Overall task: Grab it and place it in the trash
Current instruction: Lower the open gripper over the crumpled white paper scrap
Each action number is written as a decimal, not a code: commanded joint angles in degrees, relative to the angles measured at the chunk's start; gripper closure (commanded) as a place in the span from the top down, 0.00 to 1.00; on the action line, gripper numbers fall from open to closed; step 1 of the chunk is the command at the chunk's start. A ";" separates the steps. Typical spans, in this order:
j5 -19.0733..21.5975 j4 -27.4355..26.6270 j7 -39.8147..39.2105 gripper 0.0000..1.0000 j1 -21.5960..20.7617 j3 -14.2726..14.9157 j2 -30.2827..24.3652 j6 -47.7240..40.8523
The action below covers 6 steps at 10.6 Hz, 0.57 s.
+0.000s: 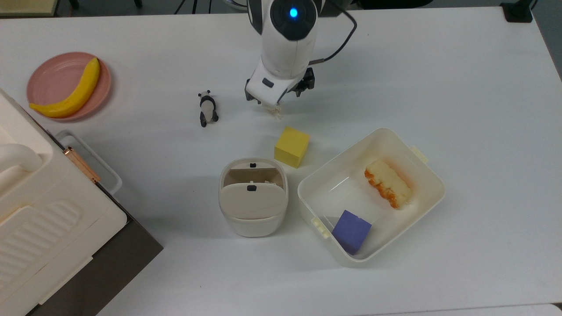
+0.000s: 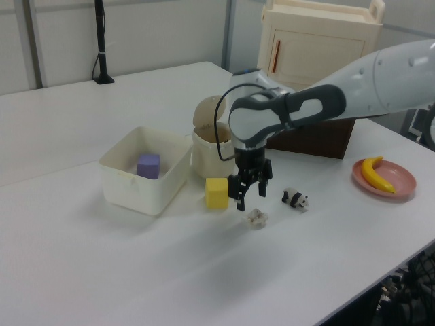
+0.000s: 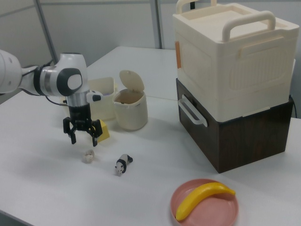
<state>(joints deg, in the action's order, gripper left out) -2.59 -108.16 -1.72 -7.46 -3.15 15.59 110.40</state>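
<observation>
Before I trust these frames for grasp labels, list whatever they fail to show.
- Paper wad: in the top view, mostly covered by the arm.
- Trash bin inside: the left view sees the wall, not the contents.
- Gripper: whether its fingertips touch the table, undecidable.

The scene was brightly and evenly lit, with soft light that seemed to come from overhead. The white bench (image 1: 439, 66) looked pale and slightly washed out in the top view, with a faint bluish cast. Shadows were weak and diffuse: a soft grey patch lay under the arm (image 1: 285, 48), and another beside the bin (image 1: 253, 197) and the tub (image 1: 421, 175). A blue lamp on the arm glowed sharply. The left and right views looked a little softer and grainier, with no strong glare.
</observation>
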 commanded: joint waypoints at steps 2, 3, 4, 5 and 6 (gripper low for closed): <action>-4.35 -1.44 0.75 0.76 -0.63 0.25 2.07 1.05; -4.53 -1.88 0.75 0.64 -0.71 0.25 2.07 1.14; -4.53 -1.88 0.75 0.49 -0.63 0.25 2.51 1.14; -4.53 -1.88 0.75 0.36 -0.63 0.25 2.95 1.14; -4.53 -1.88 0.75 0.28 -0.71 0.25 3.21 1.14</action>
<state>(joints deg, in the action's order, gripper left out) -6.16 -108.62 -1.72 -7.49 -3.15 19.12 110.44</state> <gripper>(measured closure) 0.559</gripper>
